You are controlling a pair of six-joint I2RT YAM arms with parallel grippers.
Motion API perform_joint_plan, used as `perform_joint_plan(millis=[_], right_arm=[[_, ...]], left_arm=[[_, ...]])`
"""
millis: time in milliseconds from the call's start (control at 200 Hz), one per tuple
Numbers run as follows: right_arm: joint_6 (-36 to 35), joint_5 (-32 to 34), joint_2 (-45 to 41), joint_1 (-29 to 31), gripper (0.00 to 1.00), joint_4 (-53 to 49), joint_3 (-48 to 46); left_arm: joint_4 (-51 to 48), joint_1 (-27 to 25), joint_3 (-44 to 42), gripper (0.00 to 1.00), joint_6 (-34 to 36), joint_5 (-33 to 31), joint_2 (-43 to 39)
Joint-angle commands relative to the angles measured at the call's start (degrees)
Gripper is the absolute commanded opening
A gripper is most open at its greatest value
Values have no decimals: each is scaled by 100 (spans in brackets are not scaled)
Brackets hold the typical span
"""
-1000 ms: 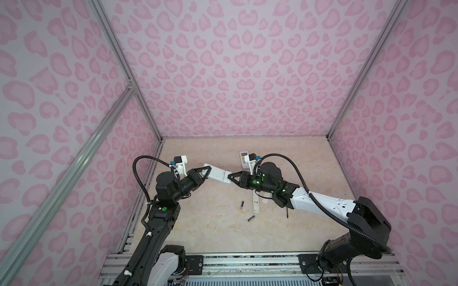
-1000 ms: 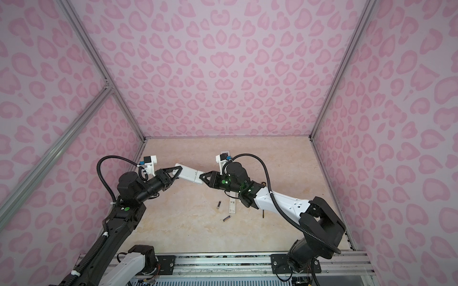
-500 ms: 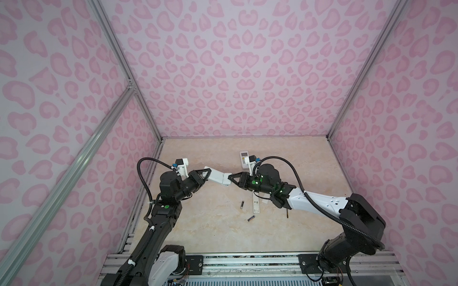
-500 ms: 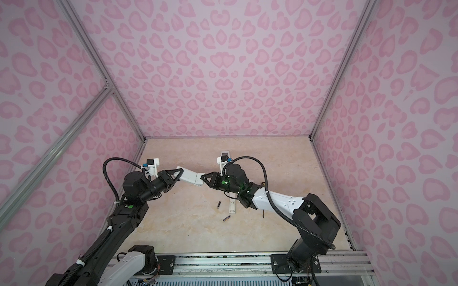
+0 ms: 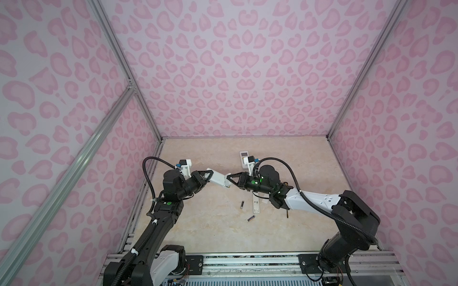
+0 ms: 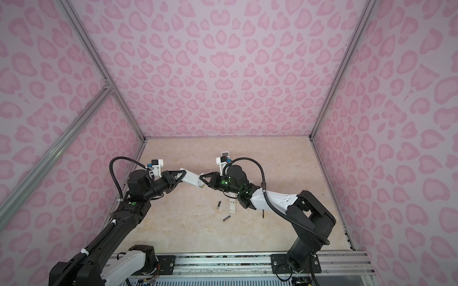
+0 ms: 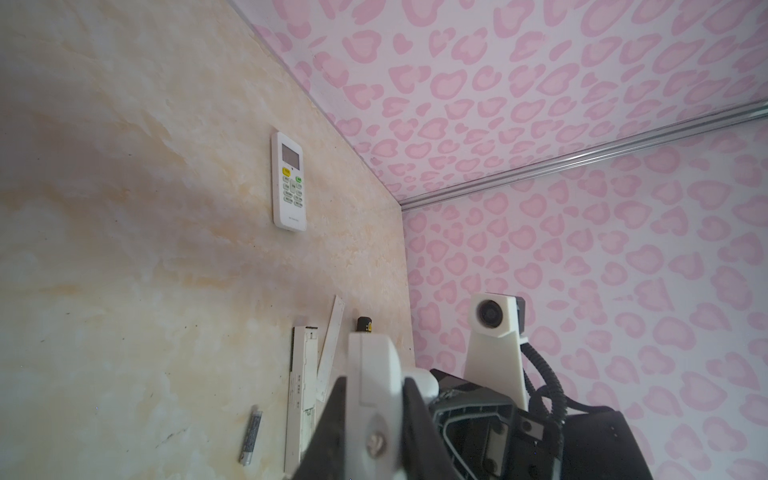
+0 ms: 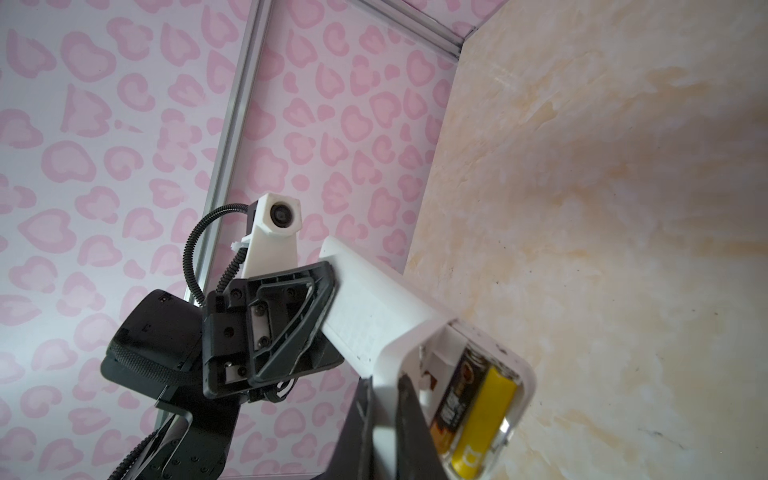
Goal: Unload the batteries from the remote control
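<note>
R claw (image 5: 228,179) has pinched shut on remote (image 5: 218,178) battery cover; L claw (image 5: 209,176) grips other end. Black + yellow batteries (image 8: 482,415) sit in open bay; 2 loose cells (image 5: 242,204) lie on table (image 5: 198,222).

You're looking into a closed booth: walls (image 5: 235,74) on three sides, pale lilac, covered in pink heart-like blotches. The bench (image 5: 210,235) is beige, marble-look and matte, with a few dark specks. Silver aluminium posts (image 5: 366,69) run up the back corners, and one more bar (image 5: 79,162) slants across the left wall. A slotted metal rail (image 5: 247,262) lines the near edge. Light is even, shadows soft.
</note>
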Motion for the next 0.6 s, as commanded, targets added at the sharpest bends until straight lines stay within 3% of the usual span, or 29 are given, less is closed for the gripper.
perform_joint_plan(millis=[0,370,595], right_arm=[[84,-84,64,-43,7,219,-37],[-2,-215,46,-252,1,119,-10],[-692,-38,-159,-624,0,-899,-13]], left_arm=[[276,7,80,4,98,168,59],[242,37,192,4,271,208,445],[184,60,203,4,554,255,853]])
